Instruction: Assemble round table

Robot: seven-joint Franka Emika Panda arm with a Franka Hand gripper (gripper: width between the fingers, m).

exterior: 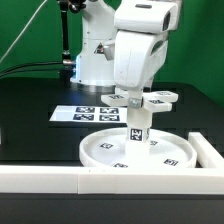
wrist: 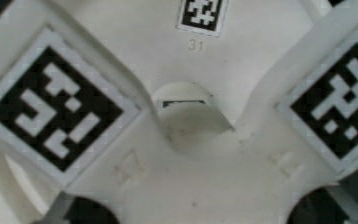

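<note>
The large round disc (exterior: 137, 152) lies on the table in front of the arm. The short post (exterior: 138, 126) stands upright at its middle. The flat cross-shaped piece (exterior: 157, 97) sits level at the top of the post, and my gripper (exterior: 137, 103) is closing on it from above. In the wrist view the cross-shaped piece (wrist: 194, 170) fills the frame with tagged arms on either side. The post's side shows in the gap between two arms. My gripper (wrist: 197, 208) has its dark fingertips at either side of the piece's near edge.
The marker board (exterior: 88, 112) lies flat behind the disc, towards the exterior view's left. A long white wall (exterior: 90, 181) runs along the front and turns back at the exterior view's right (exterior: 208, 148). The arm's base (exterior: 92, 60) stands at the back.
</note>
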